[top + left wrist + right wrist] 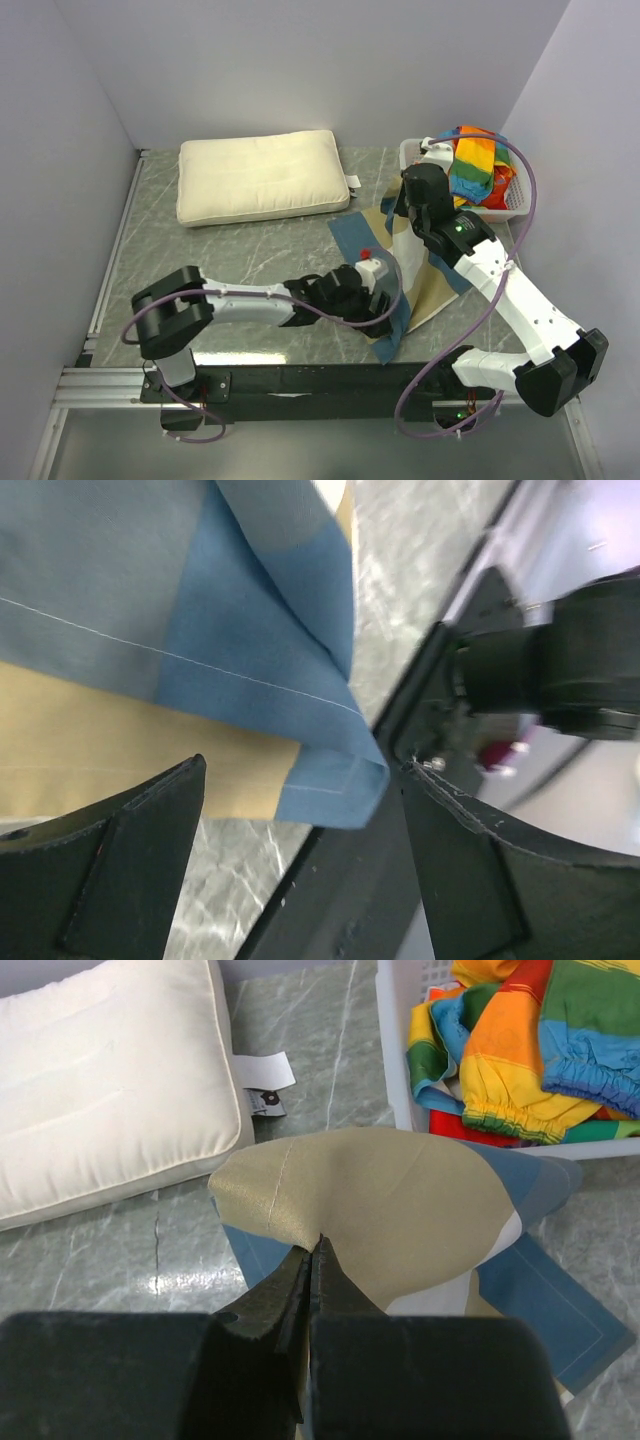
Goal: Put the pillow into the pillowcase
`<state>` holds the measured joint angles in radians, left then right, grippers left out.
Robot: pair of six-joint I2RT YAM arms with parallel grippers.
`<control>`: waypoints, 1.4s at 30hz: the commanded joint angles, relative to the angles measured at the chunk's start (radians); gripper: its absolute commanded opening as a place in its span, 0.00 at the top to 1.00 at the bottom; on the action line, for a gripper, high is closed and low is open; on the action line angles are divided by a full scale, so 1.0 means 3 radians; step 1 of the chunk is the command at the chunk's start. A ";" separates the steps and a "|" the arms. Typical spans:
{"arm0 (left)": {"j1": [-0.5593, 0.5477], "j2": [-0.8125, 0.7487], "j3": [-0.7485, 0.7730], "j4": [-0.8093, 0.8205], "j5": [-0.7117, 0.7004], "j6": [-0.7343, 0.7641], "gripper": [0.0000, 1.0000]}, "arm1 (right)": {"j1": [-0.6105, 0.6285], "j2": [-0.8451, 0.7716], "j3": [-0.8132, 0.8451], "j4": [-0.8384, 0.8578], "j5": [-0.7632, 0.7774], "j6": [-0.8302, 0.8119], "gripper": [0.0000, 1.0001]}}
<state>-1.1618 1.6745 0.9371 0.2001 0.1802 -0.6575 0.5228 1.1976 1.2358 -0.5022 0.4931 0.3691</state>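
Pillowcase (400,1210) lies mid-table toward R; pillow (262,175) sits close beside it at back L. R gripper (317,1245) is clamped on a raised tan fold. L gripper (302,770) has jaws wide, blue corner between them, ungripped. It should prob. close on one layer only, to open the mouth. Grey marbled table (250,250); basket (413,150) w/ striped cloth (475,160) far R; plain pale walls (300,60).

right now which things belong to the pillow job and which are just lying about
Job: pillow; pillowcase, pinched by the shut right gripper; open left gripper at its blue corner.
Lying about: white basket; rainbow-striped cloth in it.
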 commanded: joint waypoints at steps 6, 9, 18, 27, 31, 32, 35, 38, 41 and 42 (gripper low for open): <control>-0.0479 0.0589 0.0803 -0.0610 -0.0902 0.0269 0.14 | -0.0055 -0.0096 0.0033 0.0007 0.0029 0.0038 1.00; -0.0555 0.0697 0.0926 -0.0657 -0.1117 0.0244 0.20 | -0.0060 -0.0116 0.0007 0.0017 0.0028 0.0038 1.00; -0.0316 0.0046 0.0564 -0.0933 -0.1689 -0.0124 0.99 | -0.0111 -0.0060 -0.0003 0.0043 -0.0012 0.0023 1.00; 0.1595 -0.2522 -0.0730 -0.1699 -0.1833 -0.1025 0.99 | -0.0158 0.0568 0.0206 0.0196 -0.0334 0.0058 0.95; 0.2393 -0.2876 -0.0889 -0.1843 -0.1568 -0.1045 0.99 | -0.0148 0.0875 0.0360 0.0156 -0.0518 0.0094 0.50; 0.2476 -0.2902 -0.0914 -0.1833 -0.1420 -0.1040 0.99 | -0.0132 0.0871 0.0350 0.0145 -0.0524 0.0099 0.41; 0.2645 -0.2882 -0.0920 -0.1828 -0.1312 -0.1050 0.99 | -0.0107 0.0591 0.0131 0.0186 -0.0498 0.0150 0.12; 0.2696 -0.2892 -0.0915 -0.1838 -0.1332 -0.1091 0.99 | 0.0010 0.0152 -0.0349 0.0232 -0.0544 0.0303 0.04; 0.2758 -0.2897 -0.0889 -0.1823 -0.1347 -0.1081 0.99 | 0.0347 -0.0313 -0.1003 0.0288 -0.0631 0.0584 0.05; 0.2778 -0.2887 -0.0879 -0.1828 -0.1322 -0.1071 0.99 | 0.0455 -0.0417 -0.1177 0.0304 -0.0656 0.0792 0.05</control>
<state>-0.3504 0.8227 0.6529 -0.3672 -0.2466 -0.9672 0.5392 1.2285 1.0489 -0.4339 0.3309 0.4648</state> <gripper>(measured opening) 0.021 0.957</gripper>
